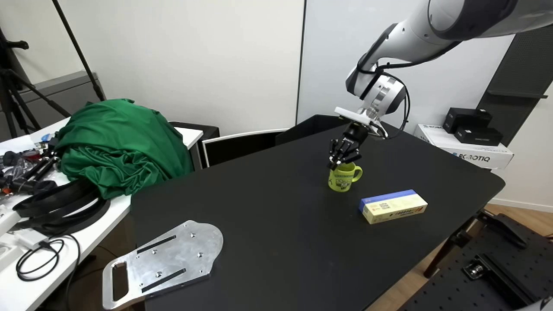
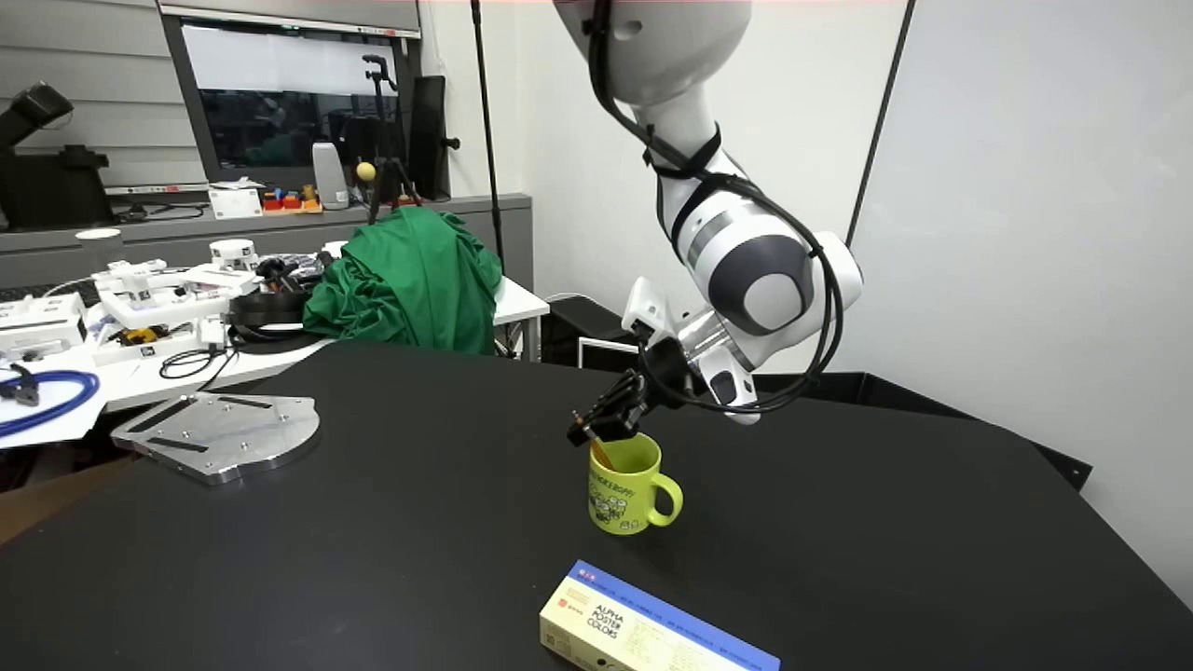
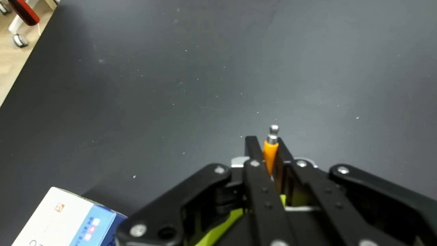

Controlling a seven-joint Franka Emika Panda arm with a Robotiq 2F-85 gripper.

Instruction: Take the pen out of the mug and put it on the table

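At the left of an exterior view you have a green cloth (image 1: 123, 149) heaped on the white desk (image 1: 90, 229); at lower left, a flat metal plate (image 1: 173, 255) lies on the black bench (image 1: 276, 250) and juts past its edge. Right of centre, your pincer (image 1: 334, 164) reaches down to the rim of the lime mug (image 1: 340, 181), its jaws drawn together and clamped on the orange pen (image 3: 270, 153); in the wrist view, low and right of centre, the pen's metal tip pokes out beyond them. The mug stands upright on the bench, handle to the right; whether pincer and rim touch, you can't tell. An exterior view shows the pen (image 2: 602, 456) near the centre, tilted, its lower part inside the mug. Farther right and lower, the yellow-and-blue box (image 1: 393, 206) lies on the bench near the mug but apart from it. At far right, a white carton (image 1: 464, 149) beyond the bench carries black boxes (image 1: 475, 135).
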